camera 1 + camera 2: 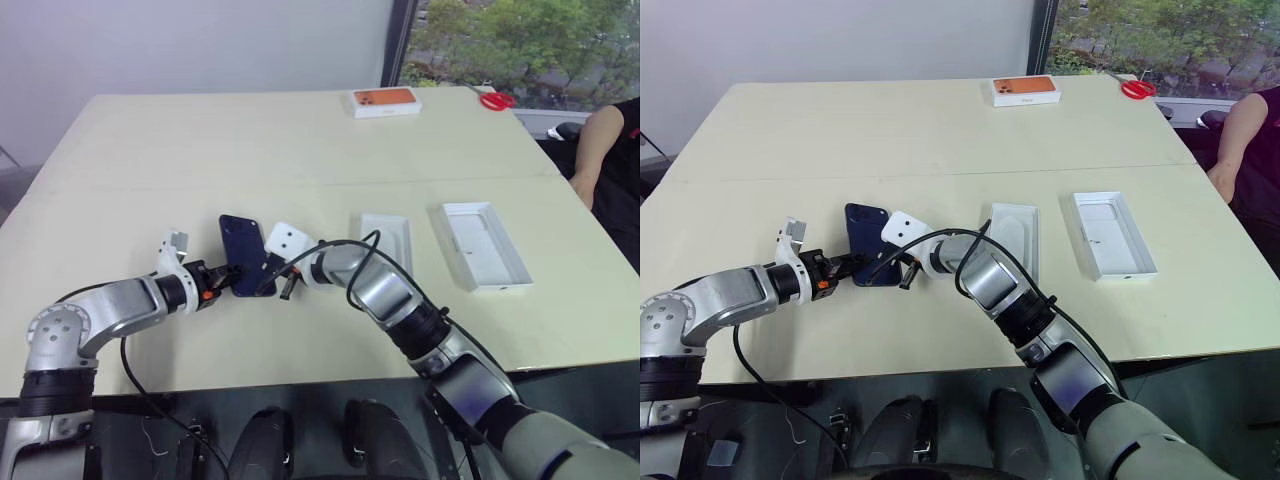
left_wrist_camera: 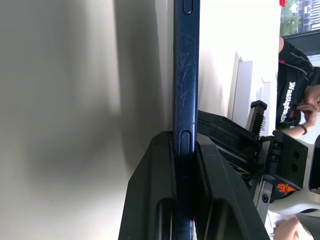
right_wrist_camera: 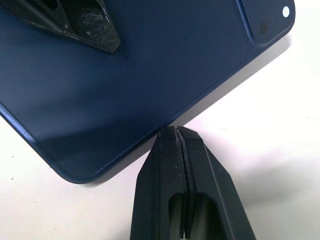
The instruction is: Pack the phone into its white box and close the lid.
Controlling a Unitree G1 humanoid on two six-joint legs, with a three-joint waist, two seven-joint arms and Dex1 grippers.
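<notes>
Jaws of the left gripper (image 1: 222, 279) are clamped on the slim glossy navy-blue phone (image 1: 243, 254), right gripper (image 3: 181, 150) pinched empty at its edge, so packing's barely begun: shallow white cardboard box (image 1: 388, 238) and deeper white lid (image 1: 485, 244) lie open along the beige worktop (image 1: 300, 140), insides hard to read.
</notes>
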